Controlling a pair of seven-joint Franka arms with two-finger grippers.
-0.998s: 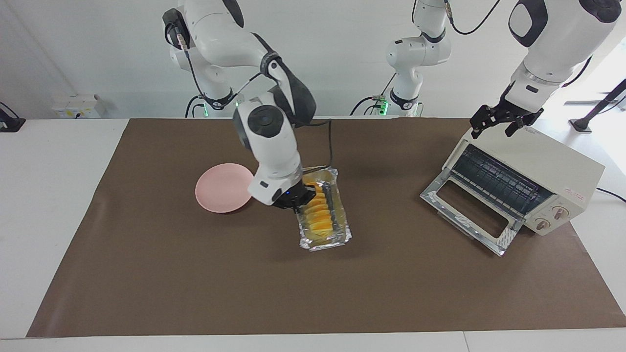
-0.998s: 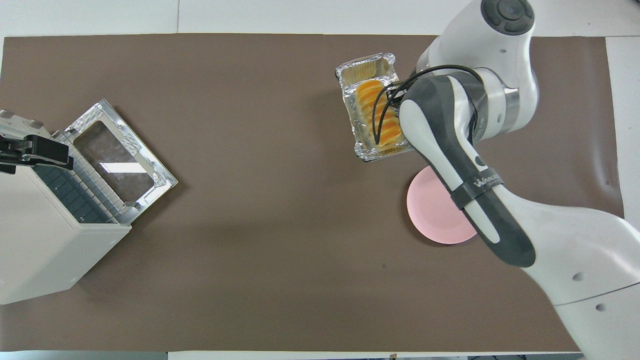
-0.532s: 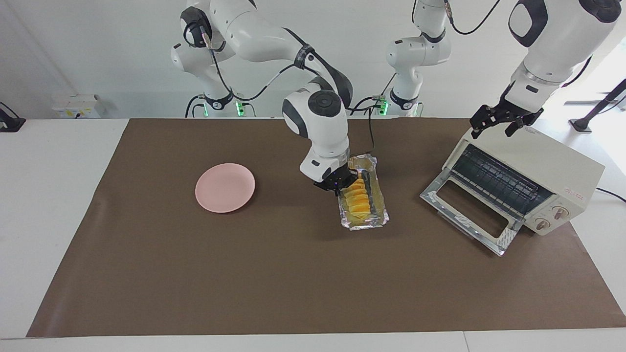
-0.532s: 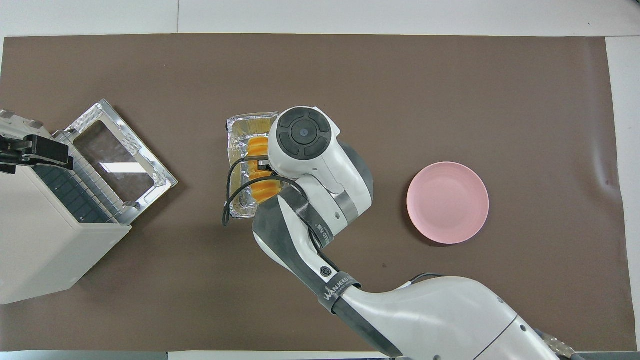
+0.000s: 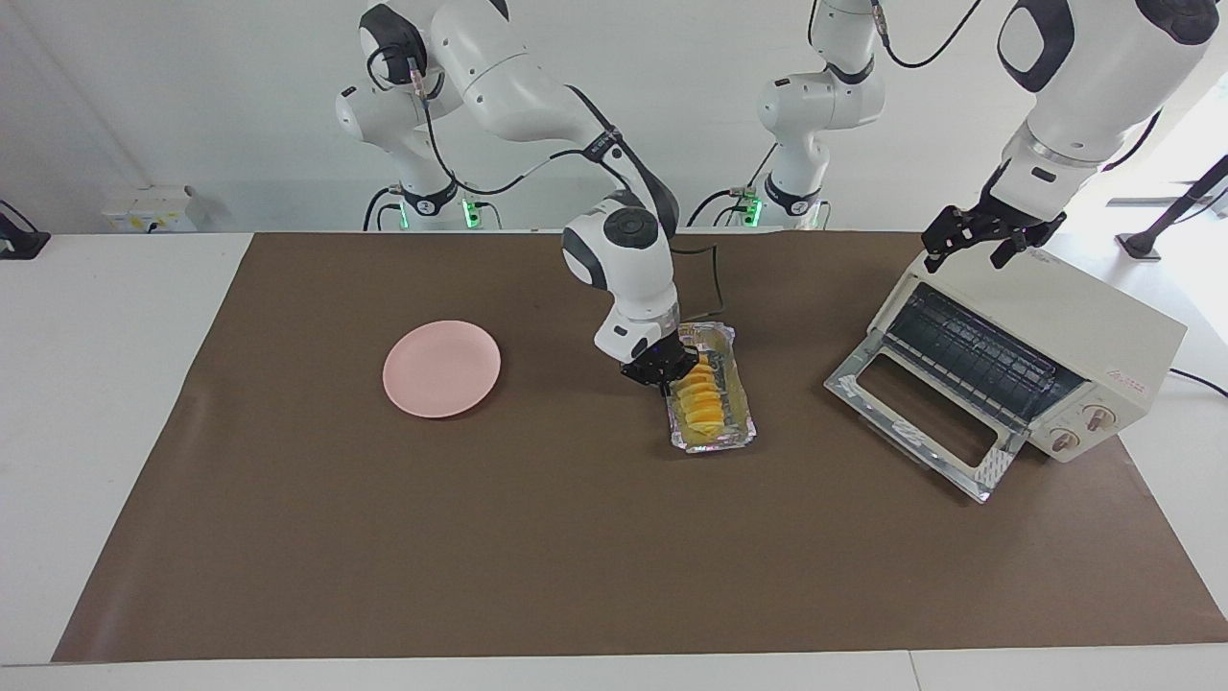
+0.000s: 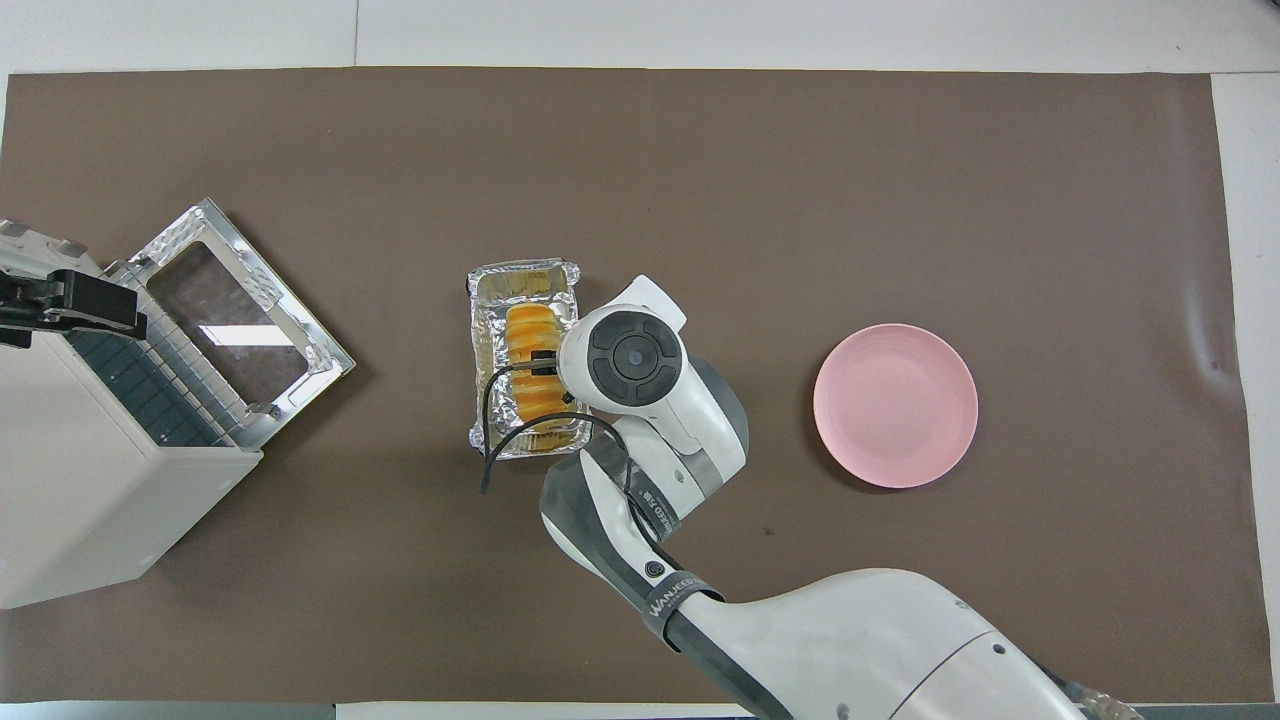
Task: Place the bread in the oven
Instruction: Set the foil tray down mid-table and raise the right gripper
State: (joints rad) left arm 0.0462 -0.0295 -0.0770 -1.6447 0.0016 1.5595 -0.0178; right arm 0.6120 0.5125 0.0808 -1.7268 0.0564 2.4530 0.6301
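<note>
Bread sits in the foil tray near the middle of the brown mat, between the pink plate and the oven, and it is what I am watching from my station. Going across the facing view from its left: I see the pink plate lying flat on the mat toward the right arm's end of the desk, well apart from the tray. Next comes my right gripper, low at the middle of the tray's long side nearest the plate, its fingertips down at the bread and the tray's rim. It reads as clenched; whether it has the loaf or the foil between its tips I cannot tell, since the wrist hides them from above. The bread lies lengthwise in the tray, its ridges running across, with bare foil showing at the end farthest from the robots. Then the oven stands at the left arm's end of the desk, turned at an angle, its glass door dropped open onto the mat and the wire rack visible inside. My left gripper waits just above the oven's top edge with its jaws released, holding nothing
</note>
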